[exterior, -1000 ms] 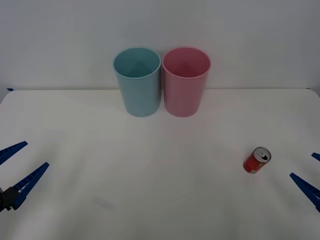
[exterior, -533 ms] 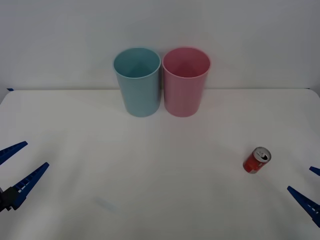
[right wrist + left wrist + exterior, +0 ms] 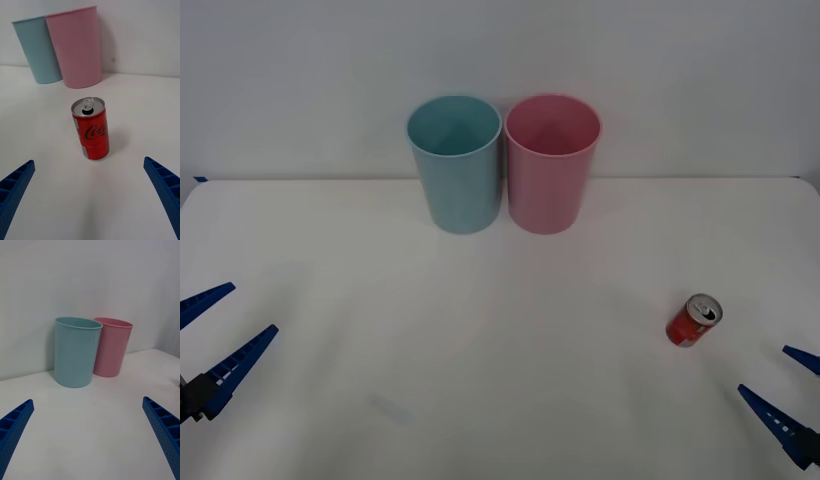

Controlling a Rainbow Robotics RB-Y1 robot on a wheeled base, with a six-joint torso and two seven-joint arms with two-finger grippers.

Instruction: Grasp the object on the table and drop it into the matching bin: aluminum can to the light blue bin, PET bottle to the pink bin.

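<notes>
the can [image 3: 694, 320] is left where it was on the right of the white counter [image 3: 480, 330], upright, its long axis vertical and its silver top up. the right hand [image 3: 787, 398] has been shifted nearer and inward since the earlier frames, fingers spread wide, nothing held, near the can. the left hand [image 3: 208, 343] is unchanged at the left edge, released. the blue bin [image 3: 455, 165] and pink bin [image 3: 551, 165] are stood touching before a plain white wall.

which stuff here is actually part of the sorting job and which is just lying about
Part of the job:
- can, upright on the table
- blue bin, where the can goes
- pink bin, for bottles
- right claw, open, near the can
- left claw, open, off to the far side

Just lying about:
- nothing I can see
</notes>
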